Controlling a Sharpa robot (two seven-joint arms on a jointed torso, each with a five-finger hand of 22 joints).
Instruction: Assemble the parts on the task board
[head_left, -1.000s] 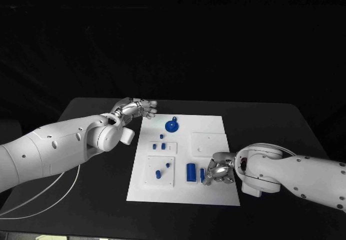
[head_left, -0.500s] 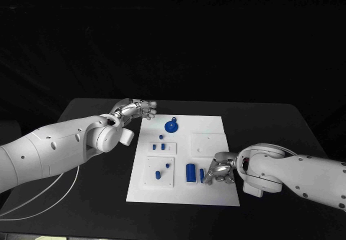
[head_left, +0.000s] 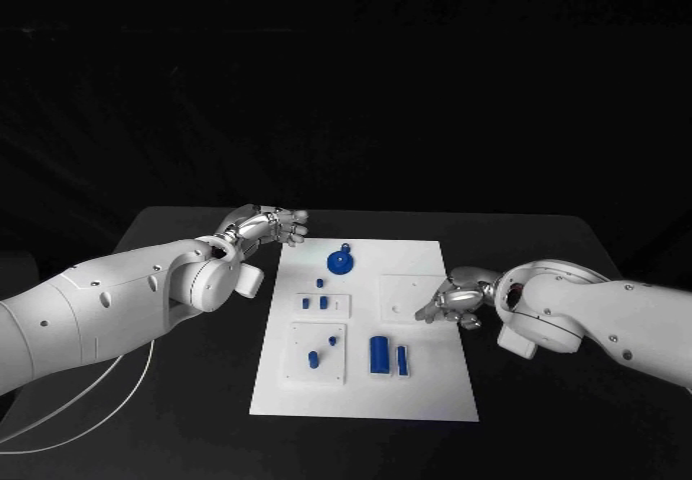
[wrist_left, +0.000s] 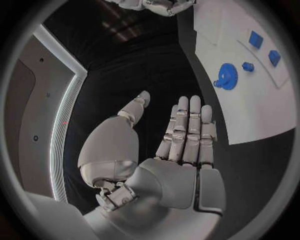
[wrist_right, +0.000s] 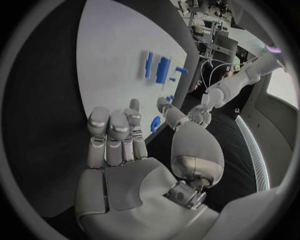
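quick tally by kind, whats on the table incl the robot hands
blue gear: 1
other blue parts: 7
white task board: 1
left hand: 1
right hand: 1
total: 11

Robotics lab, black counter (head_left: 188, 225) under dark backdrop, white task board (head_left: 418, 390), cluttered equipment benches (wrist_right: 215, 42) behind

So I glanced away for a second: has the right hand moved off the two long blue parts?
Yes. The right hand has gone up the task board, away from the two long blue parts, holding nothing.
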